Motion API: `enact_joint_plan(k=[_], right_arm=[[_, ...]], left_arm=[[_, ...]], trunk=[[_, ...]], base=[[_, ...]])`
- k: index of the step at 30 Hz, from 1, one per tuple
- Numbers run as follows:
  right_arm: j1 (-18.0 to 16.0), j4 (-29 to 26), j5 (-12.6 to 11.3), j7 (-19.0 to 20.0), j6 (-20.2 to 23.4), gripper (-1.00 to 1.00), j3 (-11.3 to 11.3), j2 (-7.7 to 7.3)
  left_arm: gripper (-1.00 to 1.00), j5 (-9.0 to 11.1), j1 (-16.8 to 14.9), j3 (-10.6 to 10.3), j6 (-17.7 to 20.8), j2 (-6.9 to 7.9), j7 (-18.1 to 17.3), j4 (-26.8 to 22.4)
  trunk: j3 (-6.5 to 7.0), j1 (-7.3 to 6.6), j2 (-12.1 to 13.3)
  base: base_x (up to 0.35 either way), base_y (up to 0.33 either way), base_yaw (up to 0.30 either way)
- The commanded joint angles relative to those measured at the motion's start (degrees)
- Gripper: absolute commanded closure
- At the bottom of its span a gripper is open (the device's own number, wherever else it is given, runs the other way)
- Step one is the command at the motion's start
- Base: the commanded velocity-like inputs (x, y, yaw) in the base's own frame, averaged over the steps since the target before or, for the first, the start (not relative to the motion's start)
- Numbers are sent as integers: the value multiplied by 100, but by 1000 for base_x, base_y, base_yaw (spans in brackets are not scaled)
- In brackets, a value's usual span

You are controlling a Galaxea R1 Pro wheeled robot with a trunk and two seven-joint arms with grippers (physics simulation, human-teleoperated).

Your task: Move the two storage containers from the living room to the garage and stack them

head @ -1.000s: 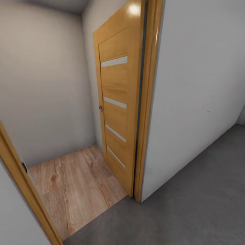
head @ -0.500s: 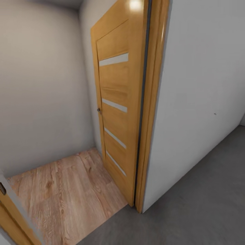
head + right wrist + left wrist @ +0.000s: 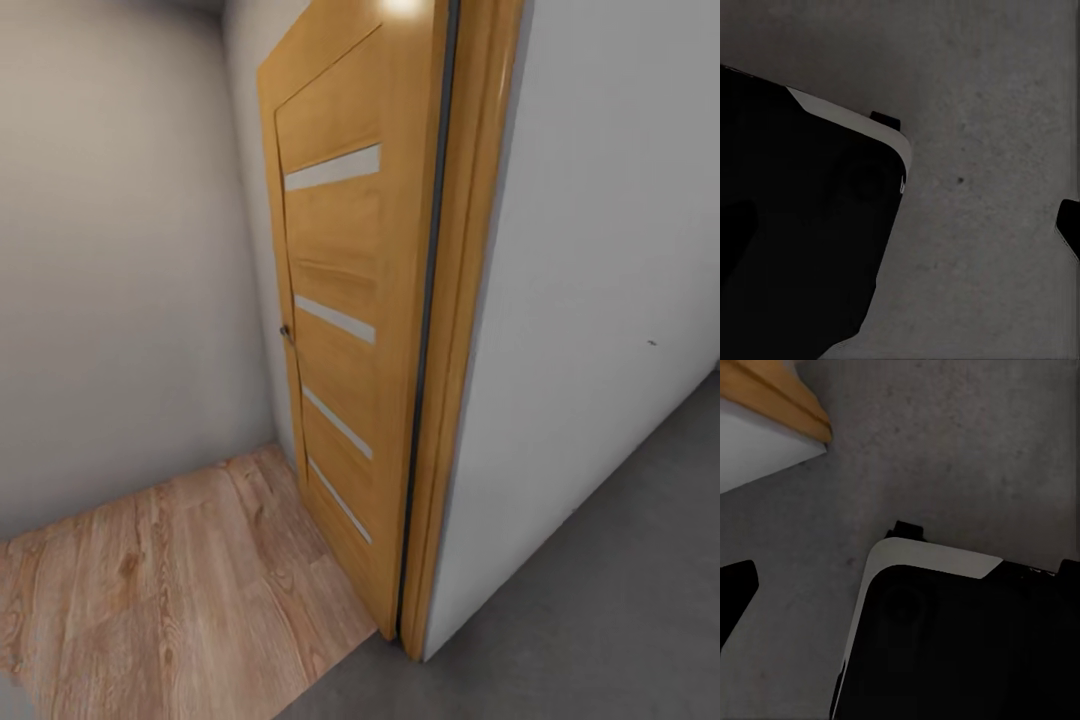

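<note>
**Here, a doorway between concrete and wood flooring**

Ahead in the head view, an orange-wood door with pale horizontal strips is seen swung open against a pale wall, hinged on its frame. Light wood planks are seen past the threshold; the floor of dark grey concrete is seen on the near side, beside a white wall.

In both wrist views the same grey concrete is seen beneath the robot's black base. A black finger is glimpsed at the edge of the right wrist view; whether either gripper is spread or pressed together cannot be told.
</note>
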Motion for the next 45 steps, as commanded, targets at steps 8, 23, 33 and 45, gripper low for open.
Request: enact_joint_plan(k=[8, 23, 33, 45], right_arm=[[-8, 18, 16, -37, -22, -100, 44, 5], [-8, 18, 16, -42, -22, -100, 44, 11], [-8, 18, 16, -45, -22, -100, 44, 11], [-8, 15, 25, -45, -30, -100, 51, 11]], left_arm=[[-100, 27, -4, 9, -24, 3, 9, 4], [-100, 27, -4, 9, -25, 7, 9, 4], [-100, 28, -4, 9, -25, 7, 9, 4], [-100, 30, -4, 9, -33, 7, 10, 4]], trunk=[[-8, 4, -5], [-8, 4, -5], [-8, 4, -5], [-8, 4, -5]], base=[[283, 0, 0], [238, 0, 0], [209, 0, 0], [38, 0, 155]])
